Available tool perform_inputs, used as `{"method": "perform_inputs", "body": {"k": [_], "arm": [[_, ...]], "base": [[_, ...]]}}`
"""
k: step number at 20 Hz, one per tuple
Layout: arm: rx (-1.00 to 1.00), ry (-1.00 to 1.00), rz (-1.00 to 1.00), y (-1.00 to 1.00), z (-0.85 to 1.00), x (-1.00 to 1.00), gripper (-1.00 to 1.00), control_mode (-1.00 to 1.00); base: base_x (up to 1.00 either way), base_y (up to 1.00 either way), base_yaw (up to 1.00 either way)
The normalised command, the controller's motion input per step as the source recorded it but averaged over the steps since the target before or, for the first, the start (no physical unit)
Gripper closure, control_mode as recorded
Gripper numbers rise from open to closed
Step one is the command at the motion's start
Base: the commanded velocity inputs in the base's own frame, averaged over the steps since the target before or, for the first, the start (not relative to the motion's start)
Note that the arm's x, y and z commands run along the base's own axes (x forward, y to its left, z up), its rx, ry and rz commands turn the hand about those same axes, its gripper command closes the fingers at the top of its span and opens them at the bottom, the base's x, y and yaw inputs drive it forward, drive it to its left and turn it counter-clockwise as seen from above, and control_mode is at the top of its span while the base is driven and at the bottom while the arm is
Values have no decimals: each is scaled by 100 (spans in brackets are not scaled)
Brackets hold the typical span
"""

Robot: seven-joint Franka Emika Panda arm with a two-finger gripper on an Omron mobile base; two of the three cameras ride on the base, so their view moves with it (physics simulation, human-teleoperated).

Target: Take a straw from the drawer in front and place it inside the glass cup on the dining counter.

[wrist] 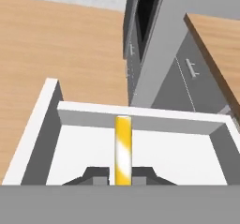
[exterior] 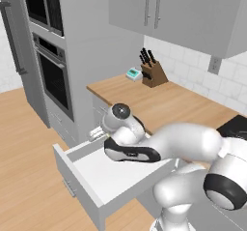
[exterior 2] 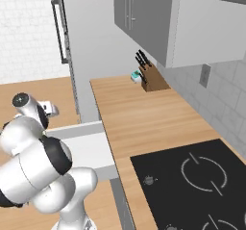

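Left of the jaws, in the hand view, the drawer (wrist: pixel 51 124) shows its white side wall rising from the pale floor inside, and beyond that wall lies bare wooden kitchen floor (wrist: pixel 61 40). Between the jaws stands the straw (wrist: pixel 123 148), a yellow stick with a pale sheen, running straight ahead from the gripper (wrist: pixel 121 177) toward the drawer's far wall; the two dark fingertips (wrist: pixel 96 175) sit close on either side of its near end, so the jaws look narrow and closed on it, though the exact contact is cut off at the bottom of the view. Right of the jaws the drawer's other wall climbs, and past it stand grey cabinet fronts (wrist: pixel 187 78) under the wall-side worktop (wrist: pixel 220 40). From the left base view the drawer (exterior: pixel 96 177) is pulled fully open and the arm bends down over it, the hand raised above its back part. By my reading the opening is done and the grasp looks made, with the straw held up well above the drawer floor. Still ahead are carrying it clear of the drawer, turning the base toward the dining counter, finding the glass cup and lowering the straw into it, which is the larger share of the work.
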Motion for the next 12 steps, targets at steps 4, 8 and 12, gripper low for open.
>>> {"method": "perform_inputs", "body": {"k": [4, 8, 12], "arm": [[8, 11, -16, -46, 100, -36, 100, -100], [8, 12, -16, -64, 100, -53, 100, -100], [4, 10, -15, -62, 99, -68, 100, -100]], "base": [[0, 0, 0], [0, 0, 0], [0, 0, 0]]}}
